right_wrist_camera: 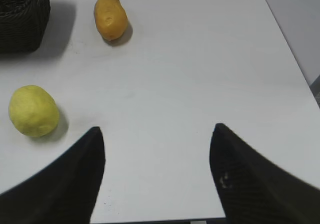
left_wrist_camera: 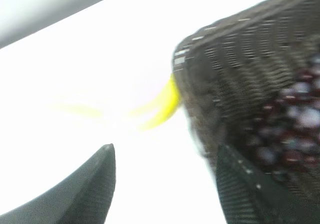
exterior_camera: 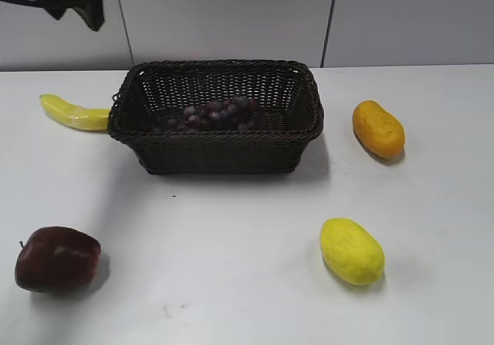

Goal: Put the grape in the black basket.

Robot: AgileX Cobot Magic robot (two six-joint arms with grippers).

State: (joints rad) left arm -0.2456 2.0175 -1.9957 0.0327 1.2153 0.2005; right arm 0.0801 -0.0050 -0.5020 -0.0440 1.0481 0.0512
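Grape (exterior_camera: 216,115) inside black basket (exterior_camera: 216,157) — both grippers empty, spread

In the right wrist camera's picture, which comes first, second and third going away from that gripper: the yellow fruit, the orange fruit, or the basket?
From the right gripper, open over bare table:
1. Yellow fruit, nearest, to the left.
2. Orange fruit, farther up, left of centre.
3. Black basket, only its corner showing at the top left, farthest.

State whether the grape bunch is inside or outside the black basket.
Inside. The grape bunch lies on the floor of the black basket, enclosed by its woven walls; the left wrist view also shows it within the rim.
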